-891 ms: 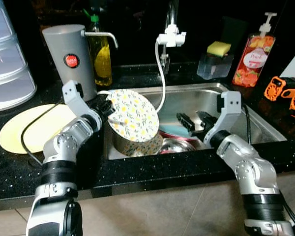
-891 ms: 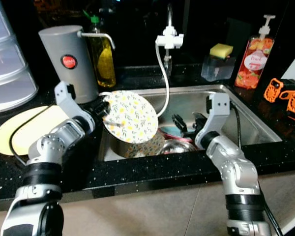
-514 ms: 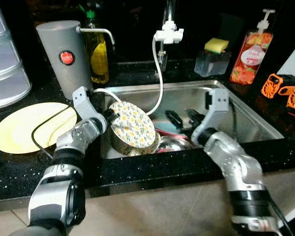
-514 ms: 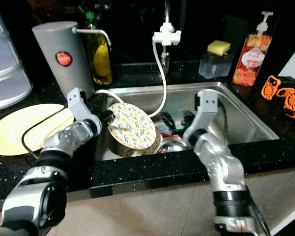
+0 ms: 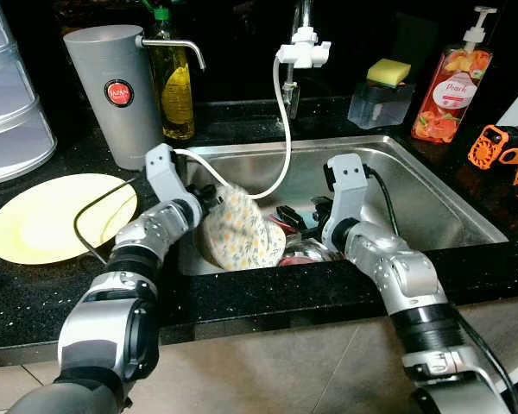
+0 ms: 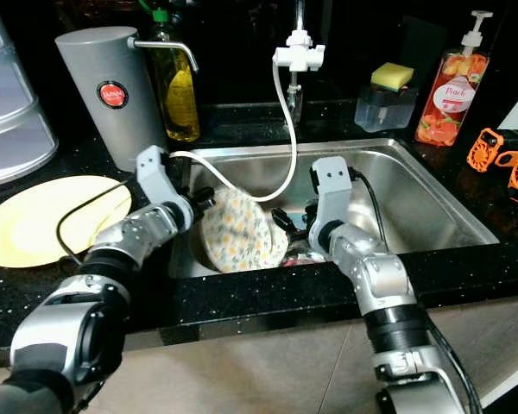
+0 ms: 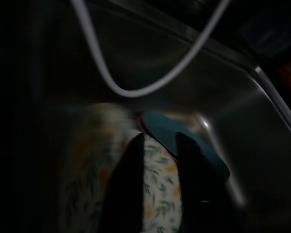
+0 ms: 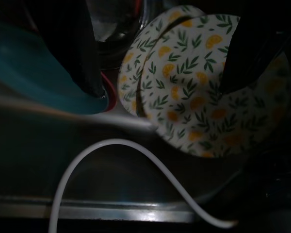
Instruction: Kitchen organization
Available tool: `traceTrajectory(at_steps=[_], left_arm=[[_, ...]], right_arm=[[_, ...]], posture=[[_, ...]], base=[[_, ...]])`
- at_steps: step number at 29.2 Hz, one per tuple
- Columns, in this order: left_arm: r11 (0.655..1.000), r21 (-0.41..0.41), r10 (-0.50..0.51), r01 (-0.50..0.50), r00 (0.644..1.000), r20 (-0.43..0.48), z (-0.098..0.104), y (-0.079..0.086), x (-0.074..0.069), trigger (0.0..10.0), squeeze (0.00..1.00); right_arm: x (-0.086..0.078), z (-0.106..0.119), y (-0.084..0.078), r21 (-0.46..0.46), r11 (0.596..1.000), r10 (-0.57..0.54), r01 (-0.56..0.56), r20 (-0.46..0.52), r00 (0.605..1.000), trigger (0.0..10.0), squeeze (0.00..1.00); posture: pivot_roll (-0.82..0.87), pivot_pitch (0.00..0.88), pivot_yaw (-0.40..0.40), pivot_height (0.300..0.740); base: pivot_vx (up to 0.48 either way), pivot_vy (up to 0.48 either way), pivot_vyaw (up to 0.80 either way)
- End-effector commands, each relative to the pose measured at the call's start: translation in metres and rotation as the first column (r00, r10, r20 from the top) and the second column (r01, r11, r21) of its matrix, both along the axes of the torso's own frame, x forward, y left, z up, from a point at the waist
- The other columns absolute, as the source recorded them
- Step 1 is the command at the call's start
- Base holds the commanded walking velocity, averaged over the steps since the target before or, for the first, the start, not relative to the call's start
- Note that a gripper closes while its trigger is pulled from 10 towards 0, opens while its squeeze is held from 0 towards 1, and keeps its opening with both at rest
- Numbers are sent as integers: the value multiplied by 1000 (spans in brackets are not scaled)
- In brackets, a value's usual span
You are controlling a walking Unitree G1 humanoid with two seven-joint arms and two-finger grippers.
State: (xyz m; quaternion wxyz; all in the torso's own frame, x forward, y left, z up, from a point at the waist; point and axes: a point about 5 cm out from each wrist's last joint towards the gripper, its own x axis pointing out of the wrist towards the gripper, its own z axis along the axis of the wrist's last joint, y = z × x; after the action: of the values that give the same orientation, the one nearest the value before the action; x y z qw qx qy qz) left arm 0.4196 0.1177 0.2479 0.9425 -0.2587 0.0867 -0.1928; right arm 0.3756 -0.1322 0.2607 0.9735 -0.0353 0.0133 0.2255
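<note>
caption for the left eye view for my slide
Left gripper has let go of a lemon-print plate in the steel sink; right gripper reaches in beside it.

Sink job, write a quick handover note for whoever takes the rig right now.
Left gripper: open, having let go of the round lemon-and-leaf patterned plate inside the stainless steel sink.
Right gripper: open, low in the sink beside that plate, above the teal plate.
A second lemon-patterned plate shows behind the first one in the right wrist view.
Done: one round yellow plate lies on the black counter, left of the sink.
Left: patterned plates, teal plate and other dishes remain in the sink.
</note>
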Motion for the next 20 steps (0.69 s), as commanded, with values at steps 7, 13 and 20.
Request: traceTrajectory(at_steps=[7,13,20], left_arm=[[999,-33,14,-16,998,-61,-21,1,-2,10000,1000],[954,218,154,-206,960,232,5,23,-4,10000,0],[936,236,128,-262,876,465,33,28,-35,10000,0]], right_arm=[[0,6,-4,-4,999,31,-31,19,999,10000,0],[-5,7,-9,24,998,57,-58,34,998,10000,0],[-14,11,-11,98,986,126,-133,72,989,10000,0]], posture=[[42,191,-20,740],[52,180,-23,740],[72,175,-36,740]], base=[[0,0,0],[0,0,0],[0,0,0]])
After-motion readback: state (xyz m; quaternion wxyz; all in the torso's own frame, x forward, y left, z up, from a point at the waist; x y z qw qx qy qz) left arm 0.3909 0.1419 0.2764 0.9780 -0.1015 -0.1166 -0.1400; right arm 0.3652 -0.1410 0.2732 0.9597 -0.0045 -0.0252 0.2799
